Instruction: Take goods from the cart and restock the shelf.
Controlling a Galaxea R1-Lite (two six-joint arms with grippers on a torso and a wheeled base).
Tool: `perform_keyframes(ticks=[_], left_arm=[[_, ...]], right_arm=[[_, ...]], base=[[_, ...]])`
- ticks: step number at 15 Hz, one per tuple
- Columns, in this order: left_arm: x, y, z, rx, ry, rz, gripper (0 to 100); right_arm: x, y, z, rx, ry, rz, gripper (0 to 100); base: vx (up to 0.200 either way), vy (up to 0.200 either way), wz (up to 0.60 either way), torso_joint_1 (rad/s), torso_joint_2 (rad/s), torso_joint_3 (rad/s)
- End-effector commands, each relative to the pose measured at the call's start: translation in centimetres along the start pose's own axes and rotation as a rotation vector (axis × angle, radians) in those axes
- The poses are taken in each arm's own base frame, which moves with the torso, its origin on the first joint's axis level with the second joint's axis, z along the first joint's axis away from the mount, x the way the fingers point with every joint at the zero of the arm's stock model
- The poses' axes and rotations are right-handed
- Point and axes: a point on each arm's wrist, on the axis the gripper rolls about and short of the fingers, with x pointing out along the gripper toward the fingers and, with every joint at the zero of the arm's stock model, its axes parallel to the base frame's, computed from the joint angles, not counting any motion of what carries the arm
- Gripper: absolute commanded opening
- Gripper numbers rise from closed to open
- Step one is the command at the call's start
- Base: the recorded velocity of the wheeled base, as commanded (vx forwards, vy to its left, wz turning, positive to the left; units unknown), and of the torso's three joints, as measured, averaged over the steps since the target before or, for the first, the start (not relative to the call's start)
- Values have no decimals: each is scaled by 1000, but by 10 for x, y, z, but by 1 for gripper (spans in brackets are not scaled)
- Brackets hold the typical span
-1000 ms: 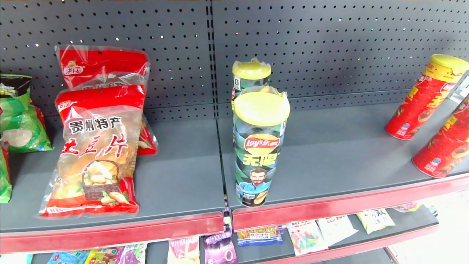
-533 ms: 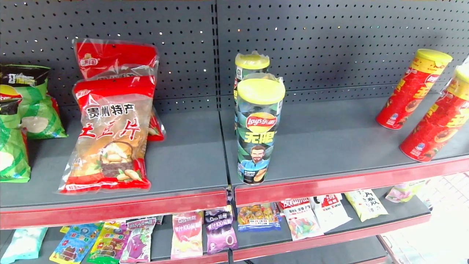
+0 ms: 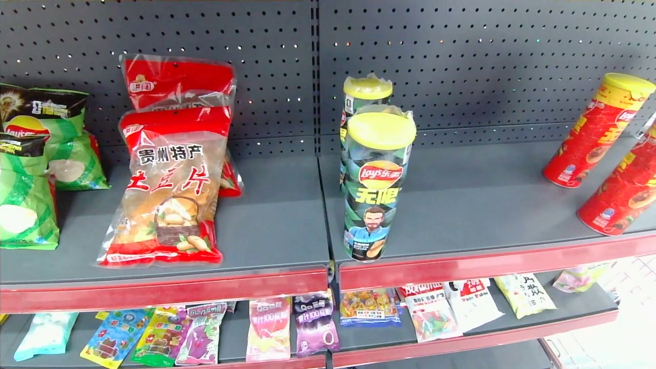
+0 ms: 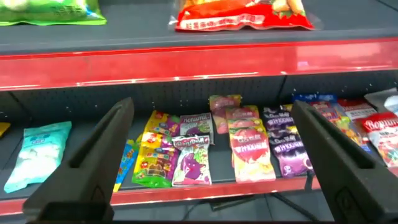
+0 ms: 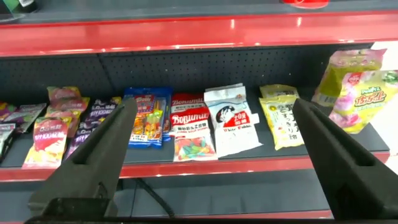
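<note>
The upper shelf (image 3: pixel 420 266) has a red front edge. On it stand a green chip can (image 3: pixel 377 184) with a yellow lid and a second one (image 3: pixel 365 92) behind it. Two red cans (image 3: pixel 597 130) (image 3: pixel 622 192) stand at the right. Two potato-slice bags (image 3: pixel 169 195) lean left of centre, with green chip bags (image 3: pixel 25 205) at the far left. My left gripper (image 4: pixel 212 102) is open and empty, facing the lower shelf's candy packets (image 4: pixel 249 146). My right gripper (image 5: pixel 214 101) is also open and empty, facing snack packets (image 5: pixel 230 121) on that lower shelf.
The upper shelf has bare grey room (image 3: pixel 487 195) between the green cans and the red cans, and more between the bags and the green cans. A pegboard back wall (image 3: pixel 461 61) closes the shelf. Small packets (image 3: pixel 312 328) line the lower shelf.
The whole head picture has shifted, so the camera moved; more of the lower shelf shows now. The goods on the shelves stand as before.
</note>
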Motion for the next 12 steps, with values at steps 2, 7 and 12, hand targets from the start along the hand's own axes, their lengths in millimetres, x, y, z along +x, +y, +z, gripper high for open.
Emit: perform_keyframes(ticks=[2, 7, 12], left_arm=[[0, 0, 0, 0, 1, -1, 100], [0, 0, 0, 0, 1, 1, 100], [0, 0, 0, 0, 1, 1, 100]], right_arm=[[0, 0, 0, -3, 1, 1, 100], [0, 0, 0, -2, 1, 1, 100], [0, 0, 0, 0, 1, 1, 100]], base=[[0, 0, 0, 0, 0, 0], [0, 0, 0, 0, 0, 0], [0, 0, 360, 1, 1, 1]])
